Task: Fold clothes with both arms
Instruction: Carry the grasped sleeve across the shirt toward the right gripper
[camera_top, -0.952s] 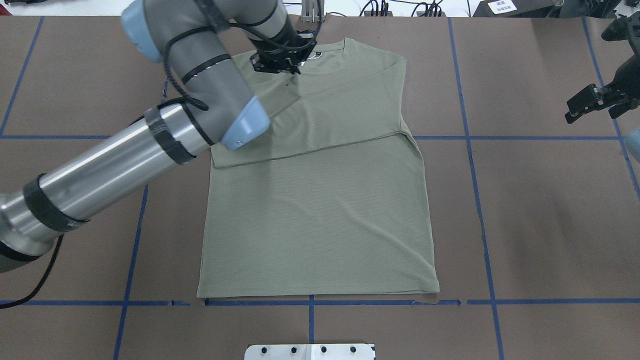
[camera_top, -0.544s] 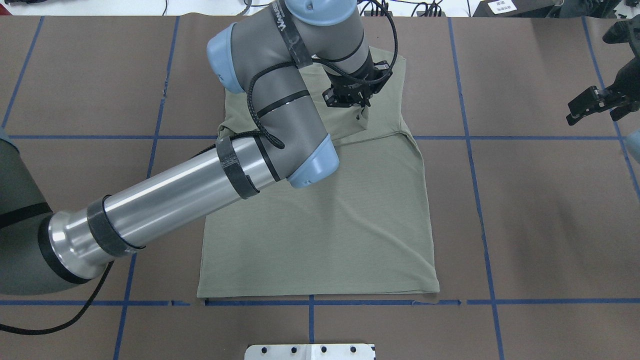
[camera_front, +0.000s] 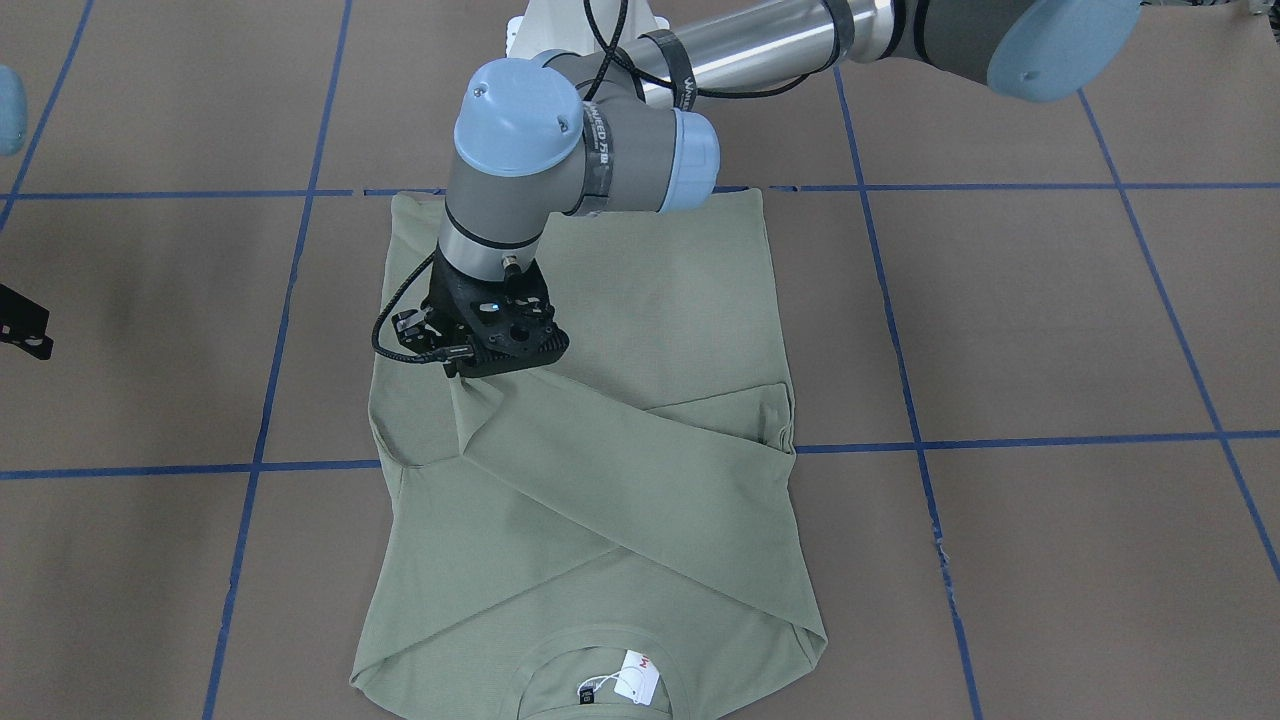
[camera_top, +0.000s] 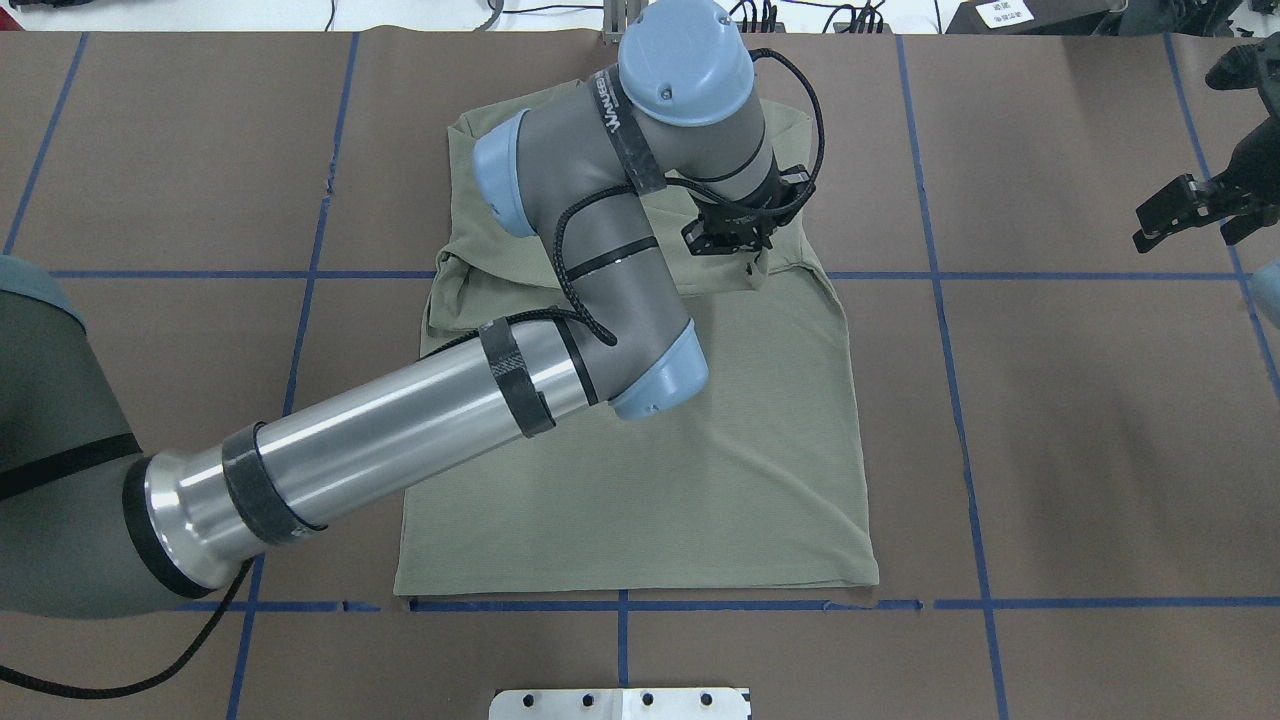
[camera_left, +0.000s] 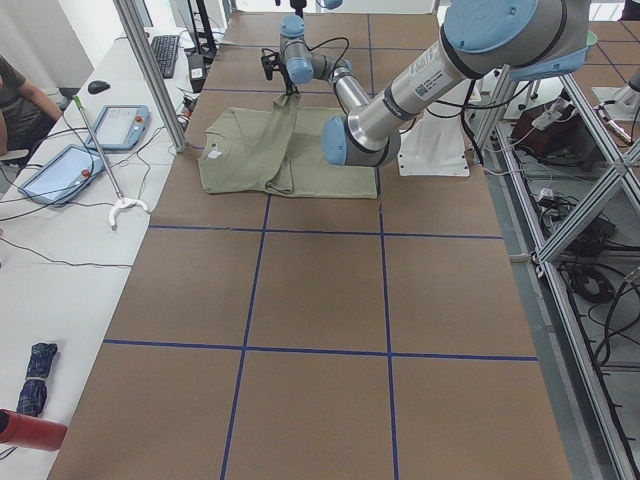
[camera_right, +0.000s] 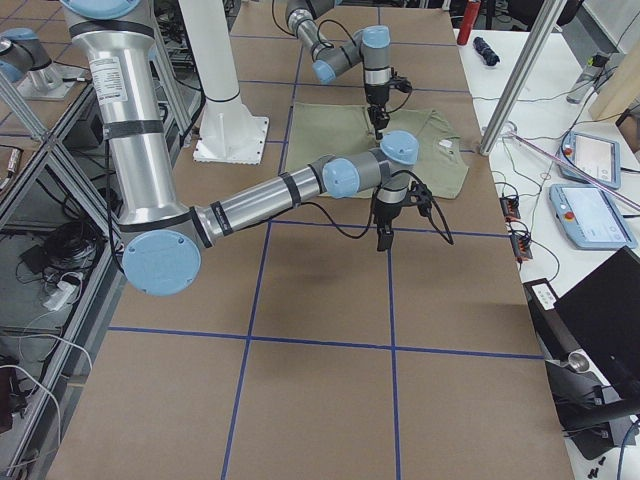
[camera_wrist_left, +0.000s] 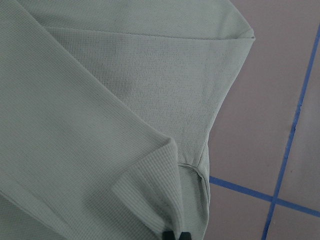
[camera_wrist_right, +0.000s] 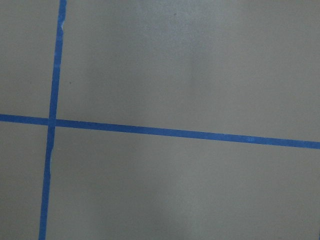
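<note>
Fold is partway, maybe a third done by my read. Shirt (camera_top: 640, 480) lies flat on the table (camera_top: 1080, 420), front up, directly under the left end effector (camera_top: 750, 255).

Left end effector is clenched on the shirt at a sleeve cuff (camera_wrist_left: 150, 185). The wrist view shows the ribbed edge pinched between its 2 dark fingertips (camera_wrist_left: 167, 235). It holds the cuff well above the chest area, near the shirt's side edge. That sleeve runs diagonally from the end effector back across the chest to the opposite shoulder.

The second sleeve cuff (camera_front: 775, 415) lies on the chest, across the shirt from the left end effector and beneath the held sleeve. So both sleeves are crossed inward.

Hang tag (camera_front: 637, 678) shows at the neck (camera_front: 590, 660), on the operators' side of the end effector. Hem (camera_top: 640, 585) lies straight and unfolded on the robot's side of it.

Right end effector (camera_top: 1145, 228) hangs over bare table and blue tape (camera_wrist_right: 175, 131), well apart from the shirt and holding nothing. Its fingers are apart.

Left to do, as I judge it: let go of the cuff, then fold the body, hem toward neck. That step probably needs both arms.
</note>
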